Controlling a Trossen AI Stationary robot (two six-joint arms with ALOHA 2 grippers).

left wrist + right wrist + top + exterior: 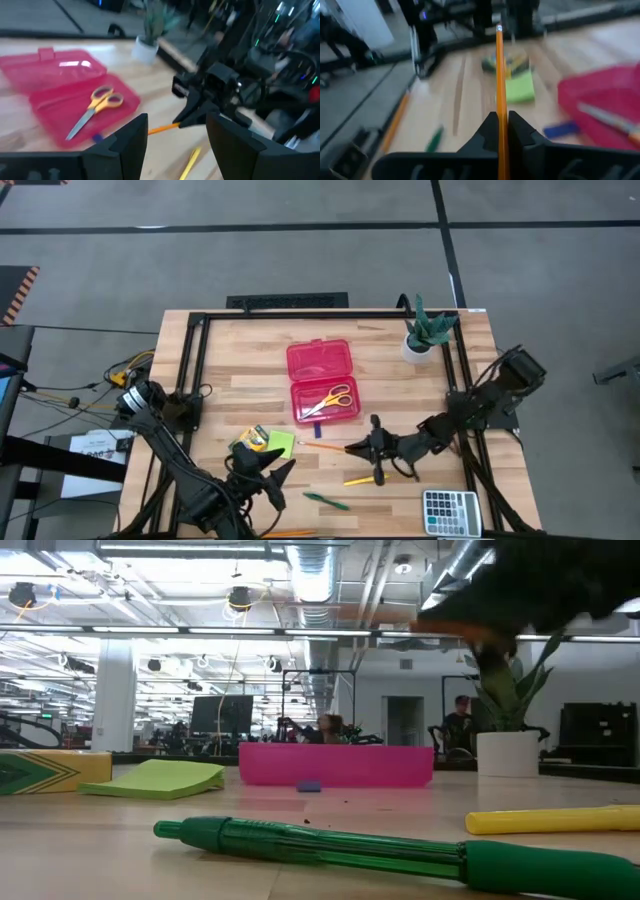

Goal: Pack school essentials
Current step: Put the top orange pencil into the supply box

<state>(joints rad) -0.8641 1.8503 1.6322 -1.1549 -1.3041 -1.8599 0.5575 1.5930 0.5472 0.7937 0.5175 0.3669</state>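
My right jaws (502, 131) are clamped on an orange pencil (500, 80) above the table's middle, beside the pink case (322, 382). Gripped near one end, it could pivot and miss; my left jaws (175, 135) wait apart.

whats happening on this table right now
A two-armed robot is packing school supplies into an open pink plastic case, where the orange-handled scissors already lie. The right hand is shut on a thin orange pencil, lifted off the wooden table near the case. The left hand waits open by the lime sticky-note pad. A green pen and a yellow pen lie loose on the table.
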